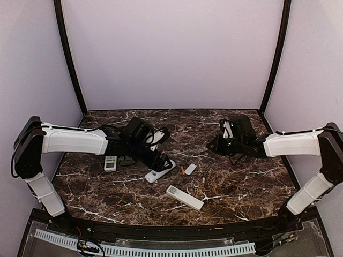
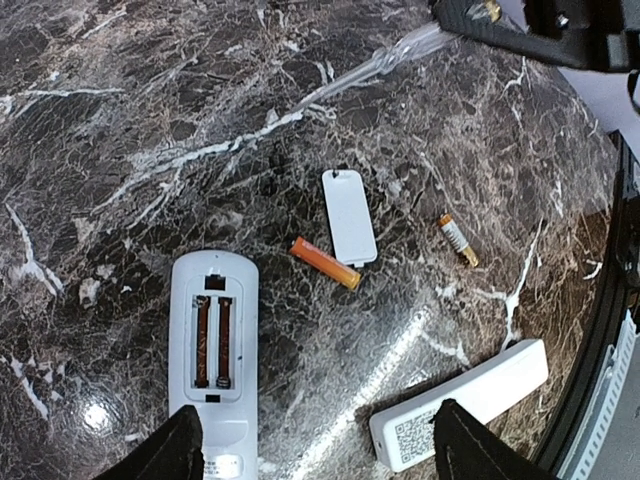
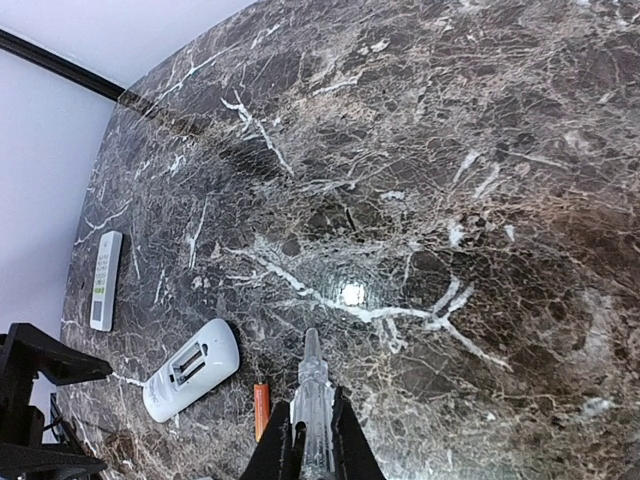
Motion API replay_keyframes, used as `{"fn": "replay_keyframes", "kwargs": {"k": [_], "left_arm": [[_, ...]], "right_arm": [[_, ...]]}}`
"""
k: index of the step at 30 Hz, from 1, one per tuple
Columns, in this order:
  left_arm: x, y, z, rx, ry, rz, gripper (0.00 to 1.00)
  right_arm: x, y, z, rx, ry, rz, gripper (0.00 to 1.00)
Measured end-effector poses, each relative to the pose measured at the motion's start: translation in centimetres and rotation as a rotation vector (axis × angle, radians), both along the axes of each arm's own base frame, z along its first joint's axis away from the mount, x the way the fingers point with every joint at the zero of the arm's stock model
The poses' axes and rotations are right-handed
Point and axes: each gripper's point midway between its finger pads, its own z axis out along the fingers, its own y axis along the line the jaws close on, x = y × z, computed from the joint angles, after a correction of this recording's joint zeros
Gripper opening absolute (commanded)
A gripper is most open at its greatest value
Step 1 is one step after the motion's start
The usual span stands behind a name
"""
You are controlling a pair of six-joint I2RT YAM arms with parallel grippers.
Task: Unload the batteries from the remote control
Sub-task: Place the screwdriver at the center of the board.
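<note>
Batteries (image 2: 325,263) lie loose on tabletop (image 2: 120,120) ahead of left hand (image 2: 318,420), spread wide, empty; right hand (image 3: 315,425) clamped on clear stick (image 3: 312,360); right wrist view shows just one.

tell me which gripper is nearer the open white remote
left. The left gripper hovers directly over the open remote; the right gripper is well off to its right in the top view.
</note>
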Motion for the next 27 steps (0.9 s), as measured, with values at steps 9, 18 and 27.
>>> {"fn": "replay_keyframes", "kwargs": {"k": [9,18,27], "left_arm": [[0.8,-1.0,1.1,-0.095,-0.014,0.050,0.79],[0.7,-0.8,0.8,-0.092,-0.009,0.054,0.79],[0.5,-0.6,0.4,-0.085,-0.003,0.054,0.79]], "right_arm": [[1.2,1.7,-2.8,0.016,0.038,0.032,0.00],[2.0,2.1,-3.8,0.059,0.055,0.010,0.28],[2.0,1.6,-4.9,0.041,0.078,-0.003,0.48]]}}
